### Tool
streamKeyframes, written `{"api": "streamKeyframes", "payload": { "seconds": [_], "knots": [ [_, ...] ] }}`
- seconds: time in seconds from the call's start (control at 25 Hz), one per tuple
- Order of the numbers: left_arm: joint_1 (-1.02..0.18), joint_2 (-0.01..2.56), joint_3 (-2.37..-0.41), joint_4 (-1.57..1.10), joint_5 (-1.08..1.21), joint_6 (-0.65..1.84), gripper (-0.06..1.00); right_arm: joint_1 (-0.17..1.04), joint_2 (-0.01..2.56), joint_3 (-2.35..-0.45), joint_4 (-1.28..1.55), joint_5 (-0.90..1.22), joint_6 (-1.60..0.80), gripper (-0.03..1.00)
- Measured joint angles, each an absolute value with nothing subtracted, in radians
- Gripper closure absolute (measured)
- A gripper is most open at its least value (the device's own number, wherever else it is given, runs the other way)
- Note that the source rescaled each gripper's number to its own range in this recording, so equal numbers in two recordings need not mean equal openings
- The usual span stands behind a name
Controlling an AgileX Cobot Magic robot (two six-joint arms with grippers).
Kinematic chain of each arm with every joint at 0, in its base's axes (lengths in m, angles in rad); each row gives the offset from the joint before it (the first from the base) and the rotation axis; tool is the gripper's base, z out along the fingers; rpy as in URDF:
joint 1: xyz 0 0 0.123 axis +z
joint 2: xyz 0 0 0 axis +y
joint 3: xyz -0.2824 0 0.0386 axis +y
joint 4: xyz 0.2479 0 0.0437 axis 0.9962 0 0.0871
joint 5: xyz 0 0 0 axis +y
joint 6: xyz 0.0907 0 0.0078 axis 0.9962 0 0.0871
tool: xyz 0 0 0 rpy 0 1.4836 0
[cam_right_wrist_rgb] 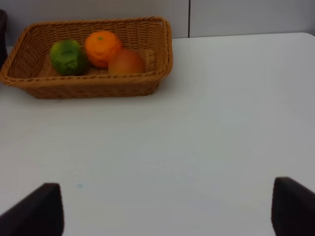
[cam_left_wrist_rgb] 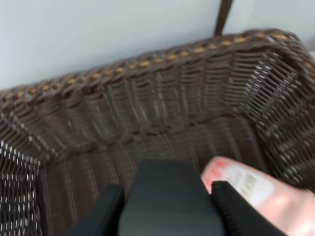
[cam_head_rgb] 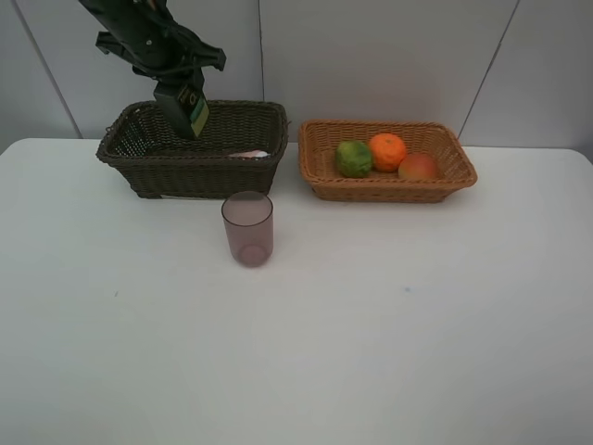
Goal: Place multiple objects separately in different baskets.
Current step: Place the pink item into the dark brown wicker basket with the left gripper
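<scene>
The dark green box is held clamped in the left gripper, hanging roughly upright over the dark brown basket (cam_head_rgb: 139, 171), directly below it. The right gripper (cam_right_wrist_rgb: 167, 206) is seen spread, empty.

You see rough woven wicker baskets: dark brown basket (cam_head_rgb: 195, 148), tan basket (cam_head_rgb: 384, 178); translucent smooth plastic cup (cam_head_rgb: 247, 229); matt white table (cam_head_rgb: 371, 352).
</scene>
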State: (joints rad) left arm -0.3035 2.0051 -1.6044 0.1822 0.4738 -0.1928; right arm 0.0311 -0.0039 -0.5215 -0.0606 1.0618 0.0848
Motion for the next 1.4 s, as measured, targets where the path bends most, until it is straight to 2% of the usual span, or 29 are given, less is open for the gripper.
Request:
{"api": "streamKeyframes", "payload": {
  "seconds": [0.48,0.88,0.92,1.04,1.08,1.12,1.24,1.4],
  "knots": [
    [-0.267,2.18,-1.604,0.224,0.369,-0.194,0.73,0.031,-0.004,-0.521,-0.061,1.062,0.085,0.11],
    [-0.254,2.193,-1.604,0.218,0.345,-0.194,0.73,0.031,-0.004,-0.521,-0.061,1.062,0.085,0.11],
    [-0.251,2.193,-1.604,0.217,0.345,-0.193,0.67,0.031,-0.004,-0.521,-0.061,1.062,0.085,0.11],
    [-0.25,2.193,-1.608,0.211,0.33,-0.194,0.24,0.031,-0.004,-0.521,-0.061,1.062,0.085,0.11],
    [-0.25,2.191,-1.608,0.21,0.327,-0.195,0.11,0.031,-0.004,-0.521,-0.061,1.062,0.085,0.11],
    [-0.25,2.19,-1.608,0.208,0.327,-0.195,0.03,0.031,-0.004,-0.521,-0.061,1.062,0.085,0.11],
    [-0.25,2.182,-1.608,0.207,0.328,-0.195,-0.04,0.031,-0.004,-0.521,-0.061,1.062,0.085,0.11],
    [-0.25,2.139,-1.608,0.201,0.332,-0.195,-0.05,0.031,-0.004,-0.521,-0.061,1.062,0.085,0.11]
  ]
}}
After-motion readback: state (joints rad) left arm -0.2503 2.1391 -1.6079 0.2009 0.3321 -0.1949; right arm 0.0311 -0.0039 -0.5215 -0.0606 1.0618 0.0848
